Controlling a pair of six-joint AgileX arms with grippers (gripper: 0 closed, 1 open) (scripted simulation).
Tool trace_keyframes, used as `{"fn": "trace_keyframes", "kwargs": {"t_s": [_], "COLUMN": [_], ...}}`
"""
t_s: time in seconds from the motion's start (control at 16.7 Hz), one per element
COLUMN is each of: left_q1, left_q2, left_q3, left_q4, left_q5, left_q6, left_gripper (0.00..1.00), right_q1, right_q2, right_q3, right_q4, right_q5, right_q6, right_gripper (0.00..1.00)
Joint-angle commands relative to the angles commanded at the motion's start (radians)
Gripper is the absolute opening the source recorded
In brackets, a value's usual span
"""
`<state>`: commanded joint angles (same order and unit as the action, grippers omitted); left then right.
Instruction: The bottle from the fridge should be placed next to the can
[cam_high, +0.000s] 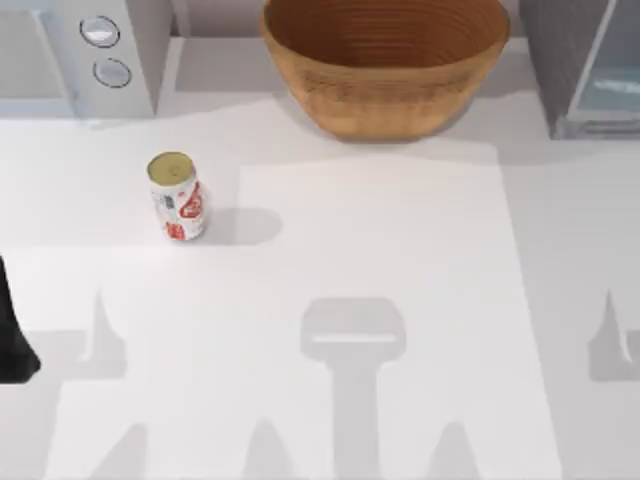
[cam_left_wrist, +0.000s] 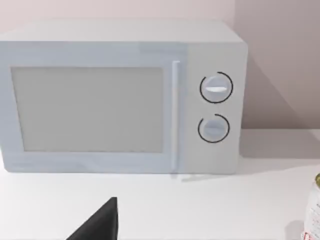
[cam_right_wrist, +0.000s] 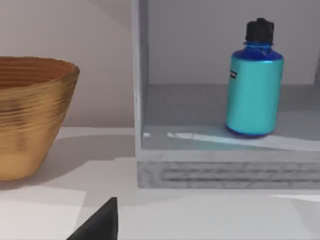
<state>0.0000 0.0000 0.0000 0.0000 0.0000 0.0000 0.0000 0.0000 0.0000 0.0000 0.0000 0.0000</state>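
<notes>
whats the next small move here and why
Probably the right arm should reach forward into the fridge toward the bottle: the bottle stands upright on the fridge floor, ungrasped, while the can waits on the table's left side.

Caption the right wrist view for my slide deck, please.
Cyan cylindrical bottle with black cap standing upright inside the grey fridge, beside a woven brown basket.

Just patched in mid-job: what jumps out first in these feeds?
The big woven basket at the back middle of the table draws the eye first, with the red-and-white can standing alone toward the left, in front of the white microwave. In the right wrist view, the cyan bottle stands upright inside the fridge, which sits at the back right.
</notes>
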Motion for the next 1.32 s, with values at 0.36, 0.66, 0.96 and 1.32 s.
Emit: {"fn": "trace_keyframes", "kwargs": {"t_s": [0.36,0.66,0.96,1.32], "left_q1": [0.0,0.0,0.0,0.0], "left_q2": [0.0,0.0,0.0,0.0], "left_q3": [0.0,0.0,0.0,0.0], "left_q4": [0.0,0.0,0.0,0.0], "left_q5": [0.0,0.0,0.0,0.0], "left_q6": [0.0,0.0,0.0,0.0], "left_gripper": [1.0,1.0,1.0,1.0], "right_q1": [-0.014,-0.052,-0.102,-0.164], "right_q2": [0.103,0.449,0.948,1.583], "right_q3": [0.042,0.202,0.434,0.718], "right_q4": [0.054,0.253,0.537,0.885], "right_q5": [-0.009,-0.042,-0.089,-0.146], "right_q6": [0.0,0.001,0.004,0.008], "right_gripper": [1.0,1.0,1.0,1.0]}}
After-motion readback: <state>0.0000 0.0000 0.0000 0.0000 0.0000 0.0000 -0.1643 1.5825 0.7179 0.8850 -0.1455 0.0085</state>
